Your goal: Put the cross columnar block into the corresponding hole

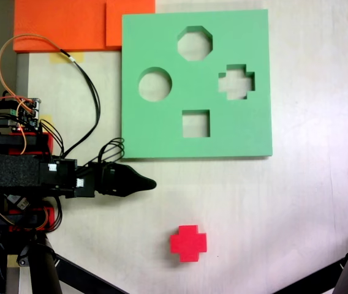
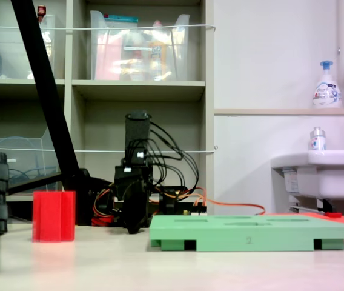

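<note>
My gripper [image 1: 151, 182] reaches out low over the table [image 1: 296, 202], holding nothing; its jaws line up into one dark tip, so I cannot tell whether they are spread or pressed together. Apart from it, nearer the bottom edge in a fixed view, one cross columnar block [image 1: 188, 242] stands upright, long axis vertical, plus face up. One green board [image 1: 162, 131] lies flat just beyond my tip, with four cutouts, all unfilled; the corresponding hole [image 1: 236, 82] sits toward its right edge.
</note>
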You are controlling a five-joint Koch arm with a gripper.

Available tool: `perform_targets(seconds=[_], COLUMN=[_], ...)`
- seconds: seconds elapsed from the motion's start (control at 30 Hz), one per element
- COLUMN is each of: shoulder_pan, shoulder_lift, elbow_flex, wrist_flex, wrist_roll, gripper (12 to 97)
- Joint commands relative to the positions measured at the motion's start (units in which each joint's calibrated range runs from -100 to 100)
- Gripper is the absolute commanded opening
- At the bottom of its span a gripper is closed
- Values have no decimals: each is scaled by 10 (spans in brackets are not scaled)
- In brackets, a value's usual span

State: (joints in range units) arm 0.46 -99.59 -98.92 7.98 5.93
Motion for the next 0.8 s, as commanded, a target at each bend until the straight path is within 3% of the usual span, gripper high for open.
perform_targets(seconds=[0.0, 0.53, 0.77], shoulder_pan=[3, -18, -18], shoulder_lift=[-4, -4, -4], elbow_flex=[-11, -11, 109], wrist_flex=[-57, -24, -330], wrist_roll=[-3, 285, 359], gripper=[494, 474, 462])
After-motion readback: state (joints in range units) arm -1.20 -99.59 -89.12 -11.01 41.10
